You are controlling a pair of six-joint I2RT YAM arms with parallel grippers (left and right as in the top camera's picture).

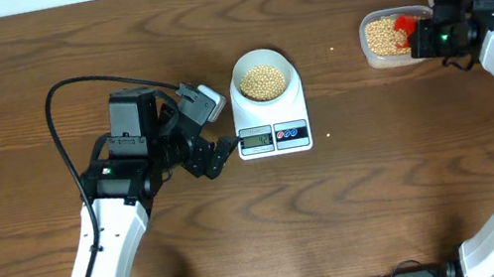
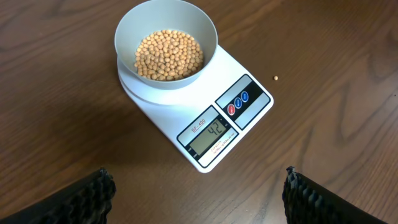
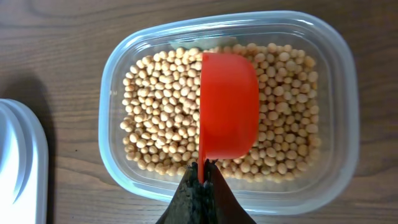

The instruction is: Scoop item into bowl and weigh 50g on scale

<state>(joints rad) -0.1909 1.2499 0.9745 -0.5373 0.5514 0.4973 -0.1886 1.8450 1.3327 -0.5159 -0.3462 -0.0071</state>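
Note:
A pale bowl (image 1: 264, 80) holding tan beans (image 2: 169, 55) stands on the white scale (image 2: 186, 112), whose display (image 2: 211, 132) is lit. My left gripper (image 2: 198, 180) hovers open over bare table just in front of the scale's display corner, with nothing between its fingers; in the overhead view the left gripper (image 1: 219, 153) is at the scale's (image 1: 270, 114) left front. At the far right, my right gripper (image 3: 203, 177) is shut on the handle of a red scoop (image 3: 229, 106). The scoop lies turned on its side over the beans (image 3: 161, 112).
The beans fill a clear plastic tub (image 3: 336, 124) at the back right of the table, seen in the overhead view as the tub (image 1: 376, 54). A stray bean (image 2: 275, 78) lies right of the scale. A white rounded shape (image 3: 18, 162) shows at the left edge.

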